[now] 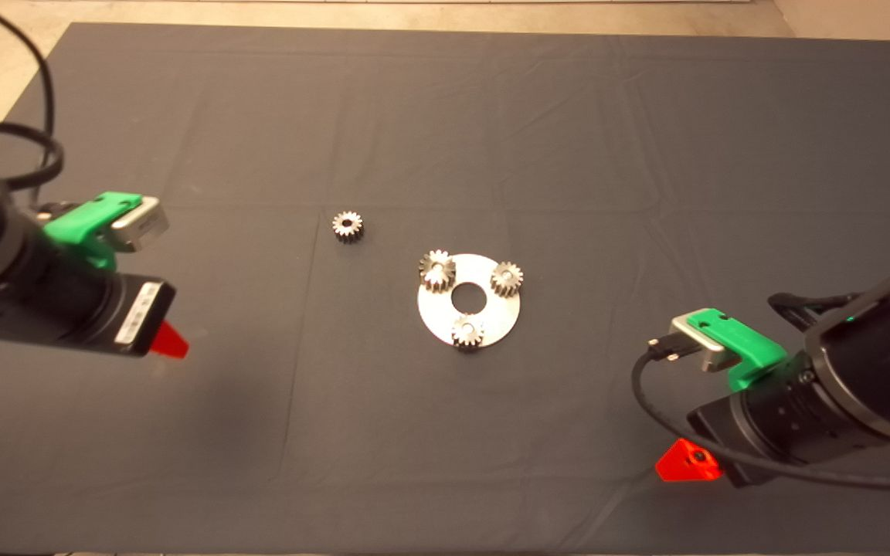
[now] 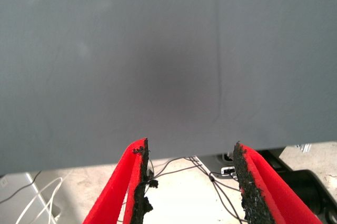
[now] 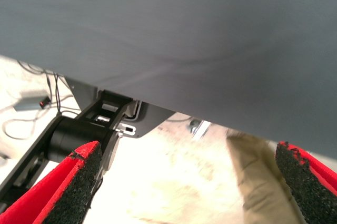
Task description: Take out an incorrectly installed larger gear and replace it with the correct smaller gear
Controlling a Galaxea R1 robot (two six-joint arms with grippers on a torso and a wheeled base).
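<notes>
A round silvery plate (image 1: 435, 315) with a centre hole lies in the middle of the mat and carries three gears. The larger gear (image 1: 437, 271), star-like with deep teeth, sits on the plate's far left part. Two fine-toothed gears (image 1: 507, 278) (image 1: 467, 332) hold the other positions. The smaller gear (image 1: 347, 226) lies loose on the mat, up and left of the plate. My left gripper (image 1: 169, 341) (image 2: 189, 149) hovers open at the left, well away from the gears. My right gripper (image 3: 188, 150) (image 1: 688, 462) hovers open at the lower right, holding nothing.
The dark mat (image 1: 445, 123) covers the table. Both wrist views show the mat's edge with pale floor, cables (image 2: 210, 174) and dark equipment (image 3: 79, 129) beyond it.
</notes>
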